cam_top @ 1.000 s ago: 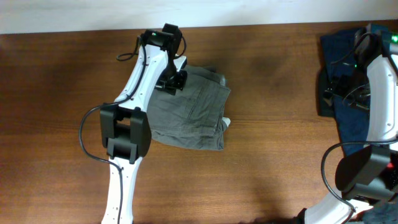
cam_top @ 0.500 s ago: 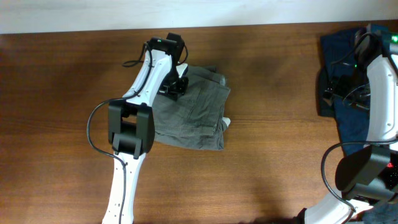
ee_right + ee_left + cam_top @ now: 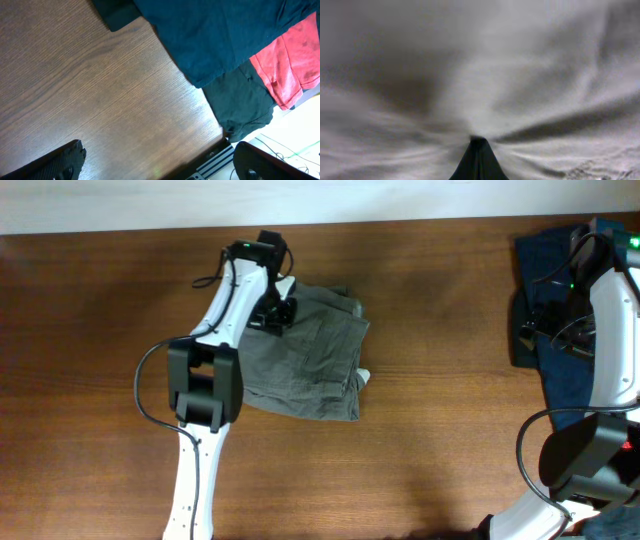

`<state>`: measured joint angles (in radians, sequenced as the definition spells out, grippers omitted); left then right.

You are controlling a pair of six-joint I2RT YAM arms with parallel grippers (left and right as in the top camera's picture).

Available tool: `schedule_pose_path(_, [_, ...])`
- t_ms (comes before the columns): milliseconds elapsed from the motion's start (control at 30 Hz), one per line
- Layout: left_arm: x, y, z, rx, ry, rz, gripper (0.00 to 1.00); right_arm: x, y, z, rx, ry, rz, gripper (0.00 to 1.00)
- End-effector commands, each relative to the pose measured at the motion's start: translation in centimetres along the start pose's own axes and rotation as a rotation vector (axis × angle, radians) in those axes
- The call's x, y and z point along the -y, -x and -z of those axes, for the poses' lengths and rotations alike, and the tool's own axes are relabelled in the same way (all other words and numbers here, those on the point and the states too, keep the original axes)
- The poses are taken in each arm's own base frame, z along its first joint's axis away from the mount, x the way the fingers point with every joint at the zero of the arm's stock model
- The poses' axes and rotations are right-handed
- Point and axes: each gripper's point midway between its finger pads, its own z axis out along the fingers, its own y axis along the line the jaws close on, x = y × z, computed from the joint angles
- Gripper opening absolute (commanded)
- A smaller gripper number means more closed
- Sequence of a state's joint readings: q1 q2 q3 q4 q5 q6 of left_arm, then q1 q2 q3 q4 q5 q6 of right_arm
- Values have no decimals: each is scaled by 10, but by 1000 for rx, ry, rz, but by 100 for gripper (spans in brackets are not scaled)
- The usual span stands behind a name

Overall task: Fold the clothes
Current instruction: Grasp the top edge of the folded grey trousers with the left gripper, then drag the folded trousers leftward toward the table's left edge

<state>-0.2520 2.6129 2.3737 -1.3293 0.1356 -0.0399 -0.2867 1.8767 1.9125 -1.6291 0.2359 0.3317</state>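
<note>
Left wrist view: grey shorts all blur, left gripper tips buried at 6 o'clock. Overhead: navy garment cut off at 3 o'clock.

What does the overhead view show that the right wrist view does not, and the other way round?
Only overhead: the grey shorts, with the left gripper at their edge. Only right wrist: a red garment, and that the right gripper is open. Both: the navy garment and the table.
</note>
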Motion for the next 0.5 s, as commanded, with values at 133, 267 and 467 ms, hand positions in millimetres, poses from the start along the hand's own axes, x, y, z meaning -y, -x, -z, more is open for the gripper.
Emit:
schedule_pose_path(133, [-96,-2,-48,-35,56,214,1,4,1,0,4,-19,0,99])
schedule_pose_path(267, [-134,-7,-56,-35,54,321,1,4,1,0,4,-19,0,99])
schedule_pose_path(467, [-205,-25,-54,-25,48,563,1,4,1,0,4,-19,1,99])
